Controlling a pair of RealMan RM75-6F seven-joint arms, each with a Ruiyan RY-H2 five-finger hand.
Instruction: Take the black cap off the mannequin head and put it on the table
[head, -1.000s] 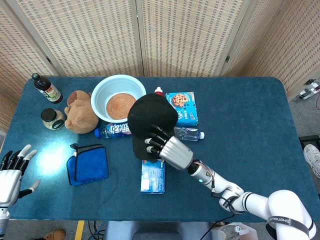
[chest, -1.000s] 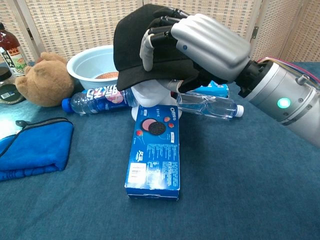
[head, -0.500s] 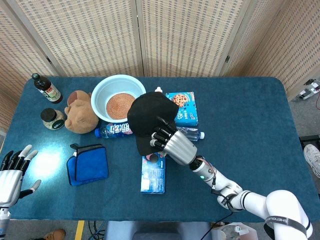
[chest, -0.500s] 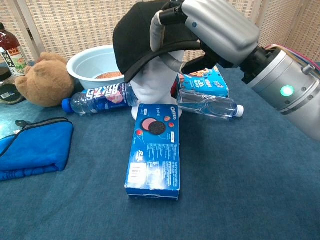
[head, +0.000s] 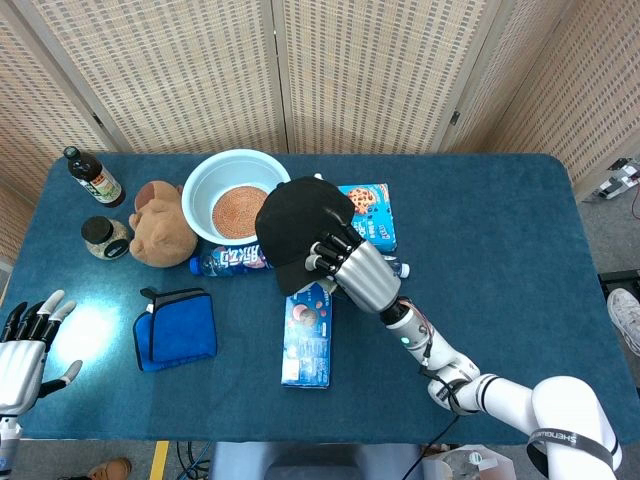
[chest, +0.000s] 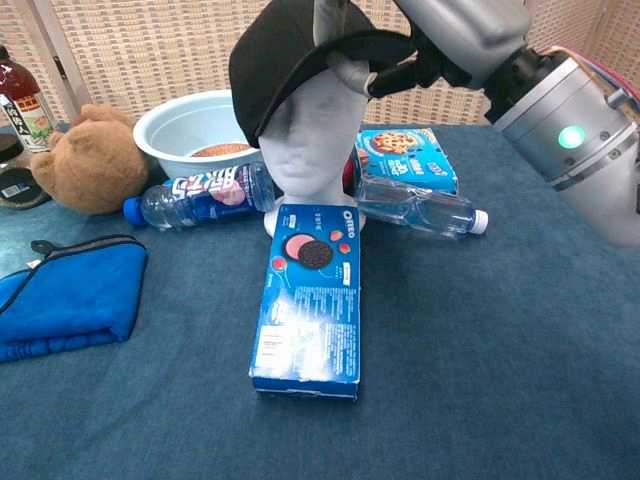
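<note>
In front of me a table (head: 520, 260) with rounded corners, covered in dark blue cloth. Behind it a folding screen (head: 370, 70) of woven beige panels in pale frames, angled at both sides, filling the whole back. Grey floor (head: 608, 215) shows at my right, with cables and a white power strip (head: 625, 175) on it. Bright overhead light glares on the cloth at my near left

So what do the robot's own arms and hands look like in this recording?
The right hand has a silver metallic shell and black fingers with pale tips. Its forearm is silver-grey with a lit green indicator, thin coloured wires near the wrist, and a white upper arm bearing a dark band with lettering. The left hand is silver with black, white-tipped fingers.
</note>
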